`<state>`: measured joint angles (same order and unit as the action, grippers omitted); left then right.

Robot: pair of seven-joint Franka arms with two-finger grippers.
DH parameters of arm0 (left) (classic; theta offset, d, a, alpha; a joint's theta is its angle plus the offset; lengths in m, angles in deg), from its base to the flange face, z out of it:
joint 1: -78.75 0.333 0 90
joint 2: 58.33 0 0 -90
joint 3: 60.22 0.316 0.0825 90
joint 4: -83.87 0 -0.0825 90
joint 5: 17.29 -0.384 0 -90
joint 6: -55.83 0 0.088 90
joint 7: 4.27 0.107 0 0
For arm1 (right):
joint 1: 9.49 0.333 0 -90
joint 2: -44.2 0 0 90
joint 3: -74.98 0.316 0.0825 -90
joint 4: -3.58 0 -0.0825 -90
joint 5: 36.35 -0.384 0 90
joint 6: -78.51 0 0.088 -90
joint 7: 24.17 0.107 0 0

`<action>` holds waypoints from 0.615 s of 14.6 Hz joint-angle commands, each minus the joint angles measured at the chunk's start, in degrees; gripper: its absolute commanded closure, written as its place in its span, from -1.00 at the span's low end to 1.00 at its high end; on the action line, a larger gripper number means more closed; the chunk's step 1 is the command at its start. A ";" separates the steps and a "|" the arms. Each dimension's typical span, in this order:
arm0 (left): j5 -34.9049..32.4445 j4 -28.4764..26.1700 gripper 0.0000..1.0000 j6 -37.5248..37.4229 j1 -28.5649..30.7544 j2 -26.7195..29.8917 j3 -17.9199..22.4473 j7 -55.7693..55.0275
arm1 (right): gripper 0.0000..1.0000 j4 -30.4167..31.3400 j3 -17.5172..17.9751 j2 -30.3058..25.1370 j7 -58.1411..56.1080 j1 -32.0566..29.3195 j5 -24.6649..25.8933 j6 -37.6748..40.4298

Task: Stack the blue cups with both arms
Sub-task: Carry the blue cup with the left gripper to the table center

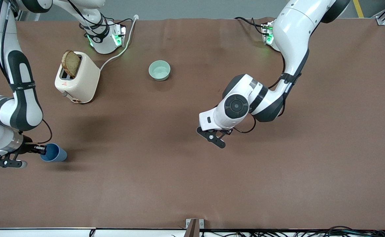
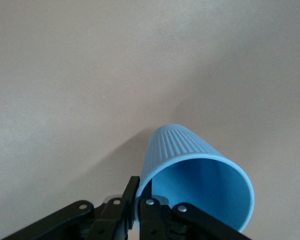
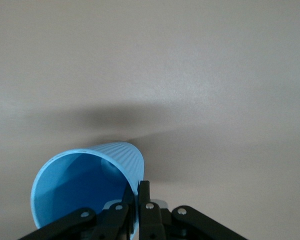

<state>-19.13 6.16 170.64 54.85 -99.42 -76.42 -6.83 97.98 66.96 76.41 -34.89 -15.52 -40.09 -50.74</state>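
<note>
We see each gripper pinching a blue cup by its rim wall, one finger inside and one outside. The right gripper [image 1: 34,149] at the lower left of the front view has closed on its cup [image 1: 54,153], shown ribbed in the right wrist view [image 3: 85,187]. The left gripper [image 1: 212,136], near the middle, is clamped on the other cup [image 2: 197,182], which the arm hides from the front camera. We judge the cups light, stiff, thin plastic, somewhat slick; a rim pinch suits them, though they may tilt. No writing is legible on either.
</note>
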 commanded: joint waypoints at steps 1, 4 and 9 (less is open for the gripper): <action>-0.97 1.86 0.99 1.10 -4.91 -1.53 4.49 0.18 | 0.99 0.26 0.28 -5.31 2.01 1.19 -0.30 5.05; -0.97 1.86 0.99 3.13 -9.14 -2.32 8.28 0.09 | 0.99 -0.79 0.37 -9.43 2.73 2.33 -0.30 9.62; -0.97 1.86 0.99 7.26 -11.52 -4.52 8.55 -0.26 | 0.98 -1.23 0.28 -17.43 7.90 6.11 -0.29 18.93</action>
<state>-19.14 6.31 176.86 44.62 -102.66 -68.68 -6.77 95.40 67.32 63.01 -29.48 -10.79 -40.10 -34.63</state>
